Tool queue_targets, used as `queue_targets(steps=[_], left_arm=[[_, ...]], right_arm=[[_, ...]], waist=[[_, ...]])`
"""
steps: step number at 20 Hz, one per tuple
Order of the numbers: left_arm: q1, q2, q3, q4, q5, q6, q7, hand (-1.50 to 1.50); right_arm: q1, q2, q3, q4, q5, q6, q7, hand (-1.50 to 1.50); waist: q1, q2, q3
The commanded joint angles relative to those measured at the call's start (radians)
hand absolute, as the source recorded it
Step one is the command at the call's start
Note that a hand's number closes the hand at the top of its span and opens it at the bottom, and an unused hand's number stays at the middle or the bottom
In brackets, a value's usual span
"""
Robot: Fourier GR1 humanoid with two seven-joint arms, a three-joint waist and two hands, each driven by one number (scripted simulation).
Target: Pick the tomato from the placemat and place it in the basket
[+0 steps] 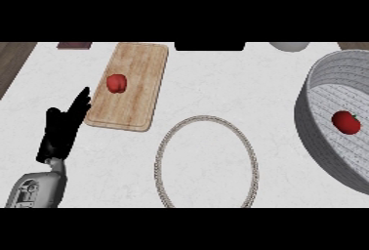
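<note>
My left hand [60, 131] is over the left part of the white counter [216, 93], coming up from the near edge. Its black fingers are straight and relaxed, pointing away from me. It holds nothing. One fingertip reaches up just beside the left side of the wooden cutting board [133, 85]. My grey forearm [36, 190] shows at the near left corner. I cannot see my right hand at all.

The tomato [346, 122] lies inside the grey basket [320, 78]. The basket is big and round and sits at the right edge of the counter, and part of it runs out of view. The tomato is red with a small green top. It rests on the basket's floor.

The placemat [205, 118] is in the middle of the counter, near the front edge. It looks like a pale round mat with a braided rim. Nothing lies on it.

The cutting board is on the far left part of the counter. It is long and a bit tilted. A red bell pepper [116, 83] sits on it, near its left side.

At the far edge I see a dark flat thing [75, 46] toward the left corner, a black thing [209, 46] in the middle, and a pale round thing [290, 46] toward the right. I cannot tell what they are.
</note>
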Motion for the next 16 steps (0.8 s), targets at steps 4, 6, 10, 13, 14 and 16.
queue_targets(steps=[4, 6, 10, 13, 14, 16], left_arm=[[-0.025, -0.025, -0.008, -0.002, -0.012, 0.025, 0.045, 0.0], [-0.003, -0.018, -0.015, -0.014, -0.022, 0.021, 0.027, 0.0], [-0.059, -0.008, 0.001, -0.014, 0.0, 0.006, 0.066, 0.0], [-0.062, -0.006, -0.005, 0.035, -0.017, 0.005, 0.023, 0.0], [-0.023, -0.016, -0.004, 0.011, -0.008, 0.008, 0.028, 0.0], [-0.07, -0.002, 0.016, -0.005, 0.006, 0.007, 0.068, 0.0]], right_arm=[[-0.051, 0.035, -0.109, 0.097, -0.084, -0.138, -0.057, -1.5], [-0.093, -0.001, -0.173, 0.096, -0.126, -0.143, -0.014, -1.5], [-0.056, -0.06, -0.262, 0.15, -0.159, -0.187, -0.021, -1.5], [-0.096, -0.184, -0.298, 0.344, -0.165, -0.171, -0.054, -1.5], [-0.101, -0.158, -0.323, 0.324, -0.191, -0.183, 0.018, -1.5], [-0.033, -0.267, -0.387, 0.434, -0.216, -0.139, -0.122, -1.5]], waist=[[-0.002, 0.001, 0.0], [-0.001, -0.001, 0.0], [-0.008, -0.001, 0.0], [0.002, 0.005, 0.001], [0.001, 0.002, 0.0], [-0.001, 0.004, 0.002]])
